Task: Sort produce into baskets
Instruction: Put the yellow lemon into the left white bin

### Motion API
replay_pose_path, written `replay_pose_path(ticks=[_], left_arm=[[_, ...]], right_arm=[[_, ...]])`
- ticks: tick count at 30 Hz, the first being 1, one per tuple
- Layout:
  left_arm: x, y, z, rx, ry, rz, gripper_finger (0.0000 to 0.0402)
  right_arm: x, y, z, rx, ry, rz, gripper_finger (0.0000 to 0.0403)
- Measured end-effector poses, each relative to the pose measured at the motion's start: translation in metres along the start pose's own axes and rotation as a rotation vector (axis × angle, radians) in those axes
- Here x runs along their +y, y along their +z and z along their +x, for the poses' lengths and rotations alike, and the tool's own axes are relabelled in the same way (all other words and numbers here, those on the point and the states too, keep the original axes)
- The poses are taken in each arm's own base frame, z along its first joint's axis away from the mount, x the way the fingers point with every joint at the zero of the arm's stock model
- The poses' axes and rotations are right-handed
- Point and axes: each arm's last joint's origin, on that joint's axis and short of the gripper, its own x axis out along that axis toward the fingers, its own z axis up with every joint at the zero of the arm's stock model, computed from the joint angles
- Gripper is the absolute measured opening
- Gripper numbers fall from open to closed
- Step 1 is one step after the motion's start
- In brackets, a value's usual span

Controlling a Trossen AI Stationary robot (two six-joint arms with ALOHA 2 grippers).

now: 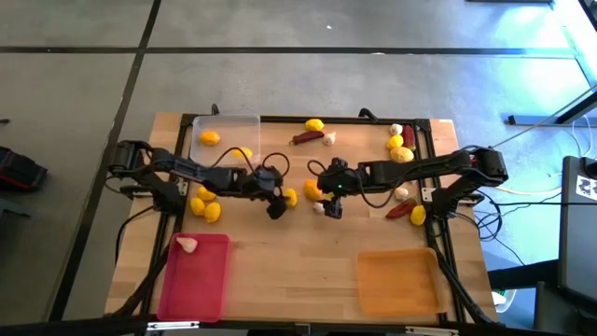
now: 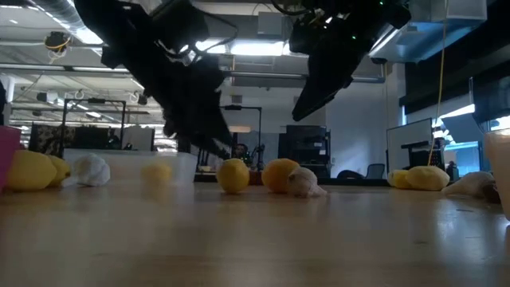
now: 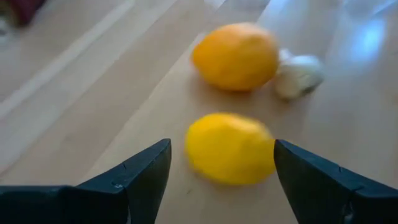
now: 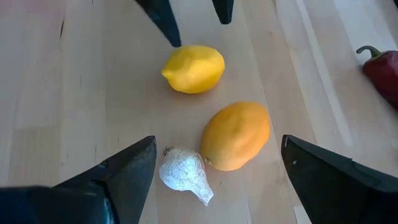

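Pale wood planks make up the desk (image 1: 280, 252), framed by dark rails along its sides. Its near half has the most open room: bare boards run between the pink-red basket (image 1: 196, 280) at the near left corner, which holds one garlic bulb (image 1: 187, 245), and the orange basket (image 1: 399, 282) at the near right corner. The clear basket (image 1: 224, 140) sits at the far left edge with a yellow lemon (image 1: 211, 138) in it.

The left tool (image 1: 277, 207) hangs at mid-desk with its fingers spread wide and gripping nothing; a yellow lemon (image 3: 231, 148) lies between the fingertips on the wood. The right tool (image 1: 330, 207) faces it from close by, also released and empty, above an orange lemon (image 4: 236, 135) and a garlic bulb (image 4: 184, 174) that touch each other. The gap between the two tools is narrow.

More yellow fruits (image 1: 207, 203) cluster by the left arm. Along the far edge lie a lemon, a chili pepper (image 1: 305, 138) and garlic; at the right edge, more lemons, garlic and a chili (image 1: 399, 211) crowd near the rail.

Around the desk is grey concrete floor. The low view shows a dim workshop with ceiling lights and dark equipment racks.
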Motion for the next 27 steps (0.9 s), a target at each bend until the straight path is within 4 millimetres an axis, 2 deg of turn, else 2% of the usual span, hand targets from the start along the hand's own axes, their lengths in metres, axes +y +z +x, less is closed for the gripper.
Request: replay_pose_path(ticks=[6, 15, 21, 27], left_arm=[[-0.011, -0.007, 0.012, -0.031, -0.006, 0.000, 0.0279], [-0.007, -0.019, 0.027, 0.009, 0.065, -0.007, 0.0279], [0.001, -0.019, 0.028, 0.054, 0.084, 0.156, 0.0278], [0.008, -0.009, 0.016, 0.120, 0.117, 0.255, 0.0278]], right_arm=[[0.000, -0.001, 0.003, 0.009, -0.001, 0.003, 0.0337], [0.000, -0.002, 0.004, 0.017, -0.001, 0.003, 0.0337], [0.000, -0.002, 0.004, 0.017, -0.001, 0.003, 0.0337], [0.000, -0.002, 0.004, 0.016, -0.001, 0.004, 0.0337]])
